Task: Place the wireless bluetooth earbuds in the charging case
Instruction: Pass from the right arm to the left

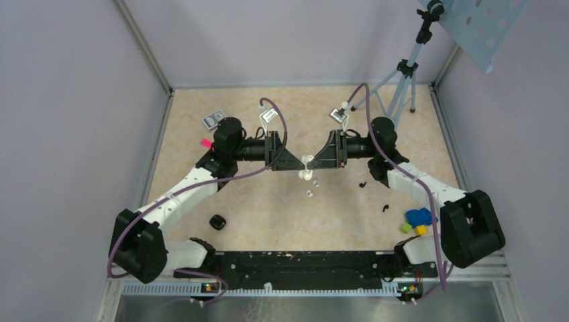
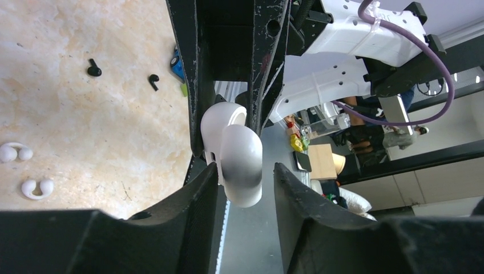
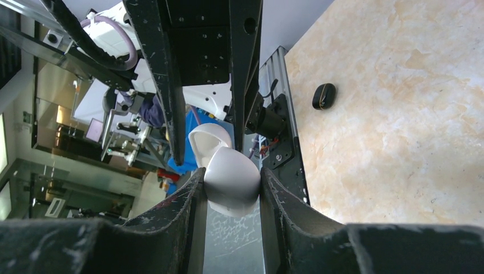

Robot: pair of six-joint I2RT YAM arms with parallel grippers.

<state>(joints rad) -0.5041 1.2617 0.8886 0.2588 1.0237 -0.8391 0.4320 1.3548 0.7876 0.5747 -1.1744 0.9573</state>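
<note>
A white charging case (image 1: pixel 306 168) hangs open above the middle of the table, between my two grippers. My right gripper (image 3: pixel 232 171) is shut on one rounded half (image 3: pixel 233 184). The other half (image 2: pixel 242 162) sits between the fingers of my left gripper (image 2: pixel 246 166), which is open: one finger (image 2: pixel 205 182) touches it and a gap shows at the other. Two white earbuds (image 2: pixel 16 152) (image 2: pixel 37 188) lie on the table below, also seen from above (image 1: pixel 310 193). Two black earbuds (image 2: pixel 94 69) (image 2: pixel 153 81) lie further right (image 1: pixel 363 184) (image 1: pixel 386 208).
A black charging case (image 1: pixel 217 221) (image 3: pixel 323 96) lies near the left arm. Coloured toy blocks (image 1: pixel 418 218) sit by the right arm's base. A card (image 1: pixel 214 119) and a pink scrap (image 1: pixel 206 142) lie at the back left, and a tripod (image 1: pixel 402 80) stands at the back right.
</note>
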